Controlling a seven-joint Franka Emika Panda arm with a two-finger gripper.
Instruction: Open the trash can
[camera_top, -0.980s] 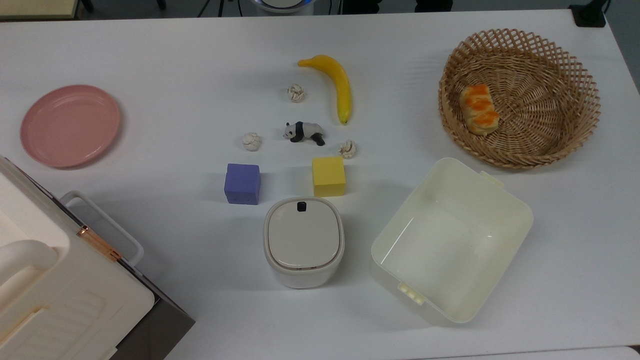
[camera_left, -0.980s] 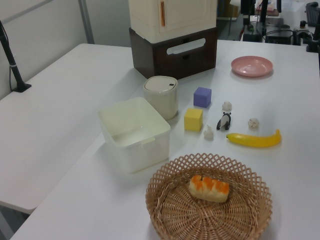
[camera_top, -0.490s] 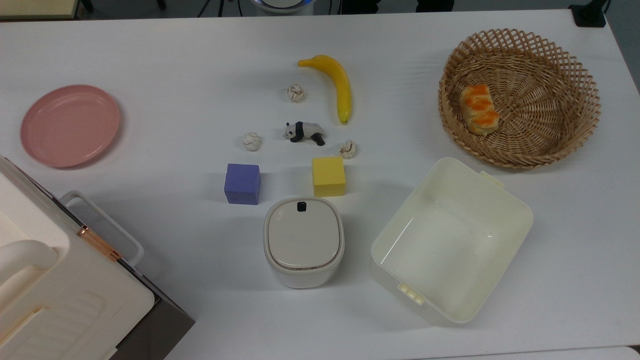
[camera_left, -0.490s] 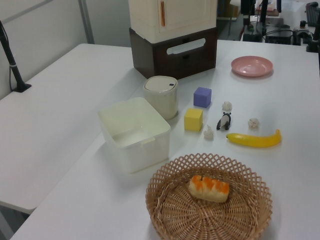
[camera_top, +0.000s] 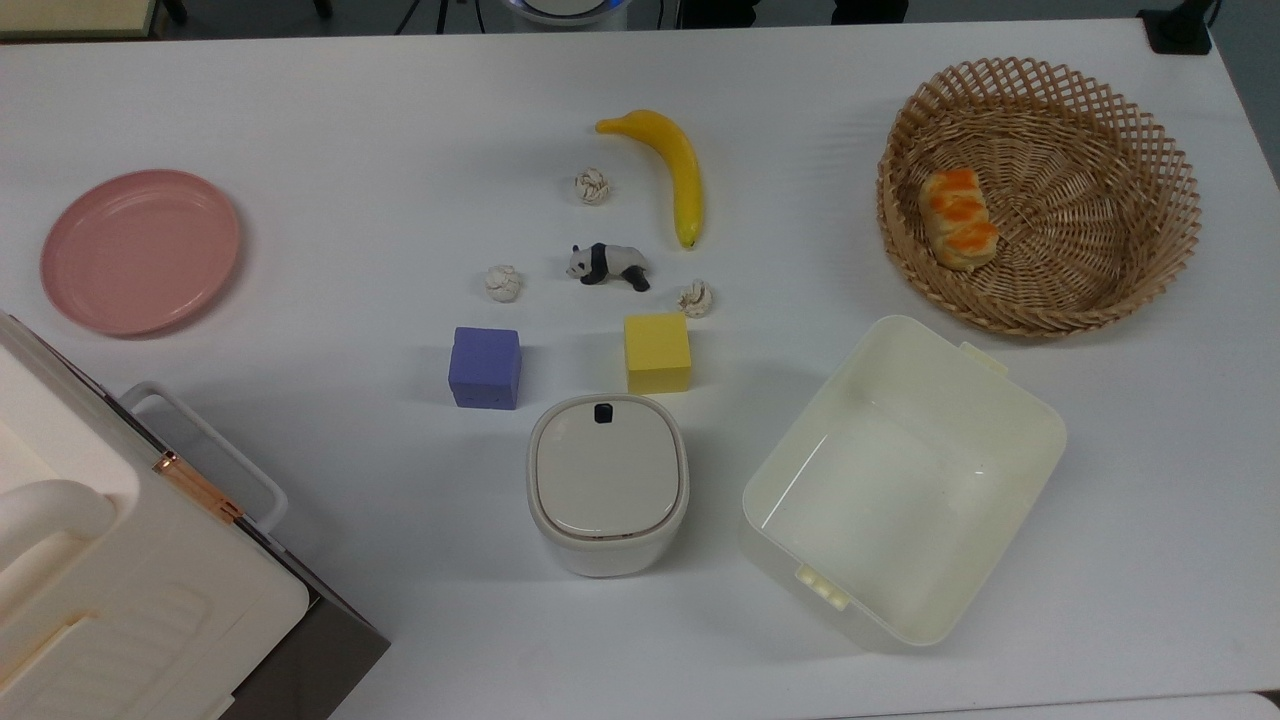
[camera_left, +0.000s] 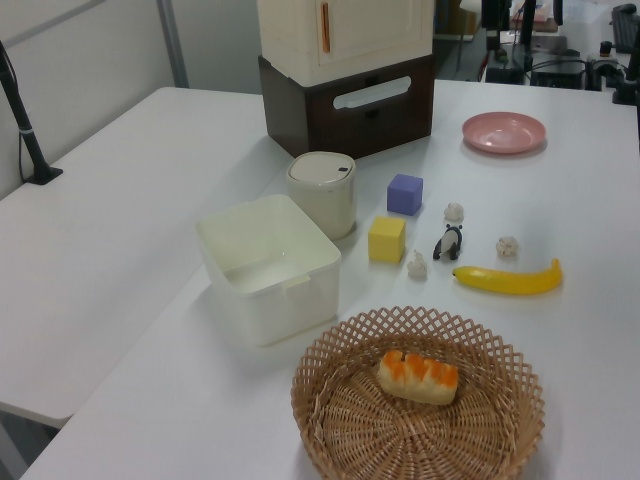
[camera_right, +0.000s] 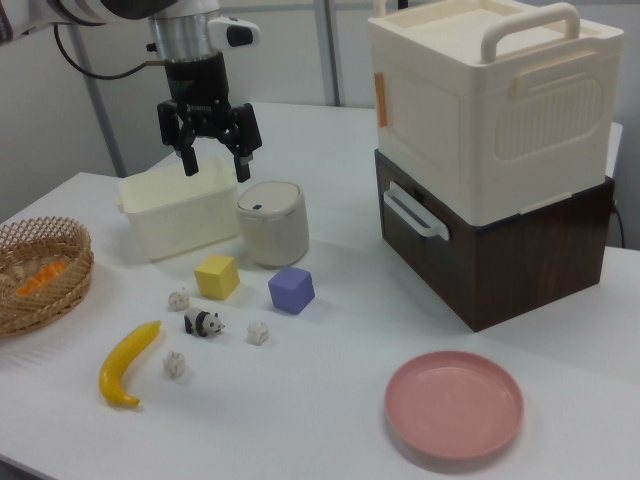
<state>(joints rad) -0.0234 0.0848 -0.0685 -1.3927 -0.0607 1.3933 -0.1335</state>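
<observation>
Trash can (camera_top: 607, 485) near the middle of the bench (camera_top: 330, 200), upright, lid (camera_top: 606, 475) shut flat, small black button (camera_top: 603, 412) at the lid edge facing the cubes. Likely meant to be pressed there, so the lid springs up from the opposite hinge side. Just beyond the button: purple cube (camera_top: 485, 367) and yellow cube (camera_top: 657, 352), close but apart from the can, leaving the top free from above. Cream tub (camera_top: 900, 480) just beside on the top view's right, not touching. Farther out: toy panda (camera_top: 607, 264), three crumpled paper balls, banana (camera_top: 670, 170), woven basket (camera_top: 1040, 190) with a bread roll (camera_top: 958, 218), pink plate (camera_top: 140, 250), big white box with handle (camera_right: 495, 95) on a dark base.

Claw (camera_right: 212, 167) spread wide, empty, pointing down, raised above bench level in the right view, over the tub and can area; seemingly poised for a descent onto the button. Task not yet begun.
</observation>
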